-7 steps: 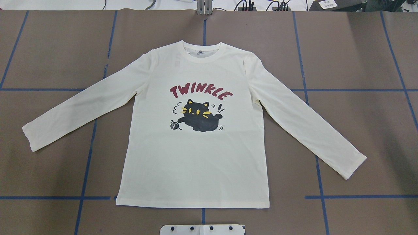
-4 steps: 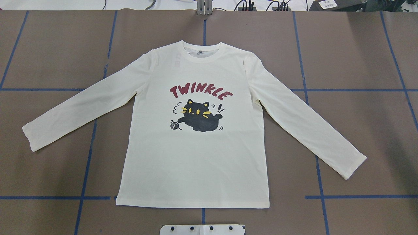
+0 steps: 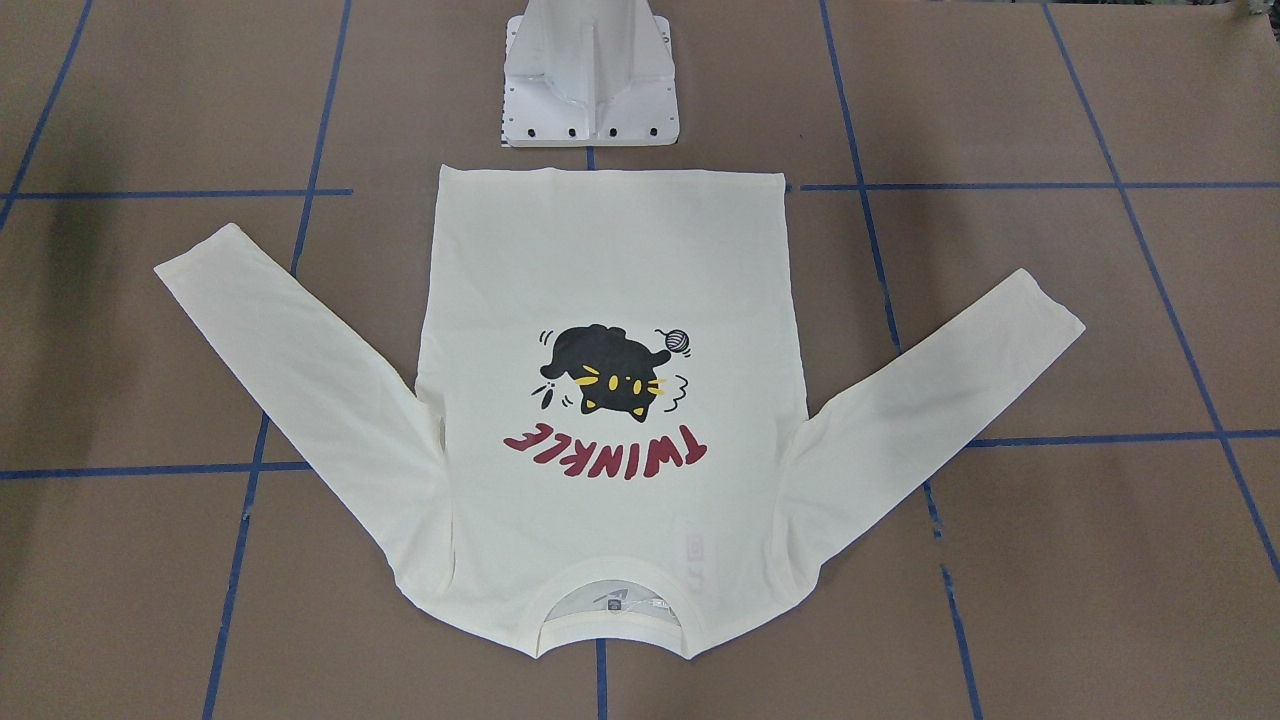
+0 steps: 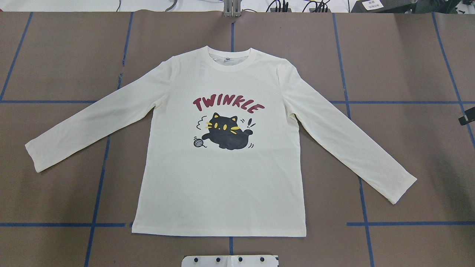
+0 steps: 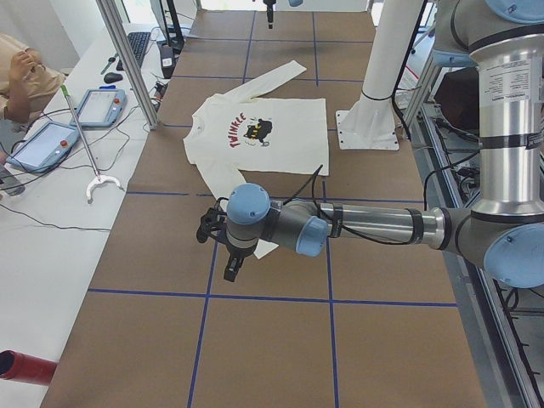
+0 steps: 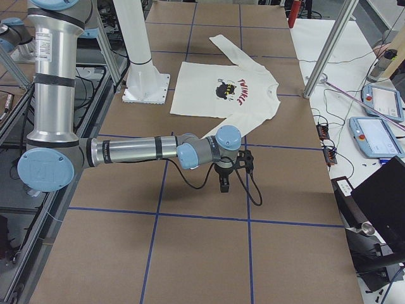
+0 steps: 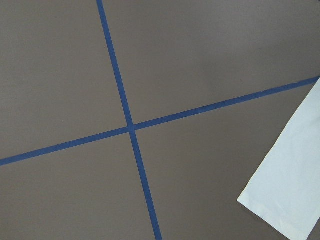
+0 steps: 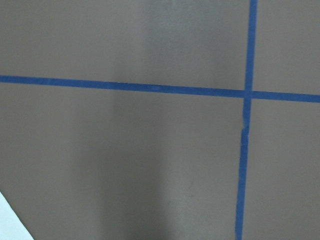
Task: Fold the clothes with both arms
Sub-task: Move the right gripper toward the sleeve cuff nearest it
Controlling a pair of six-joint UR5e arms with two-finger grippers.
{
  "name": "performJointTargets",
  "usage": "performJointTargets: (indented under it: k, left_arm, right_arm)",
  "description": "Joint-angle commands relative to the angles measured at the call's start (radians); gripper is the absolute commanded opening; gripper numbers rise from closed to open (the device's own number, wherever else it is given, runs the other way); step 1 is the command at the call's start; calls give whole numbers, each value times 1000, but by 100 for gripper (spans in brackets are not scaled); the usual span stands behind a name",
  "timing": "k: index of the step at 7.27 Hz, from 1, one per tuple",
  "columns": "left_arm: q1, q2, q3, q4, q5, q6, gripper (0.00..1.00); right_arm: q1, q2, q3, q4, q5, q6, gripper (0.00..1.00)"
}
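Observation:
The cream long-sleeved T-shirt [image 4: 222,178] lies flat on the table, print side up, with both sleeves spread out; it also shows in the front view [image 3: 610,260]. My left gripper [image 5: 231,269] hangs above the table just past the left sleeve cuff [image 7: 285,190]. My right gripper [image 6: 224,183] hangs above the table past the right sleeve cuff [image 4: 400,189]; a black bit of it shows at the overhead view's right edge [image 4: 467,119]. I cannot tell whether either gripper is open or shut. Neither touches the shirt.
The white pedestal base [image 3: 590,90] stands just behind the shirt's hem. Blue tape lines [image 4: 92,224] cross the brown table. Teach pendants [image 5: 98,106] and cables lie on the white bench on the far side, where a person [image 5: 25,76] sits.
A black part of the right gripper has come into the overhead view at its right edge. The shirt has not moved.

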Motion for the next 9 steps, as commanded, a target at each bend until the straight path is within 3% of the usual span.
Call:
performJointTargets:
  k: [1,3,4,6,7,9]
  left_arm:
    - [3,-2,-9,-4,-2,4,100]
    - [3,-1,-5,-44,-4,1,100]
    - [3,-2,-3,-45,-4,1,100]
    - [3,-2,3,-45,-4,1,100]
    - [3,-1,-6,-45,-5,-2,100]
    - [3,-1,-9,-45,-4,-2,100]
  right_arm:
    - [-186,-72,-7,353,-38,318,100]
    - [-347,-73,-1,529,-109,666,100]
    - [-385,-75,0,566,-127,753,100]
    - [-464,-78,38,569,-190,970,100]
    - [-530,-98,42,569,-245,990,98]
    - [-545,-133,69,569,-255,1034,88]
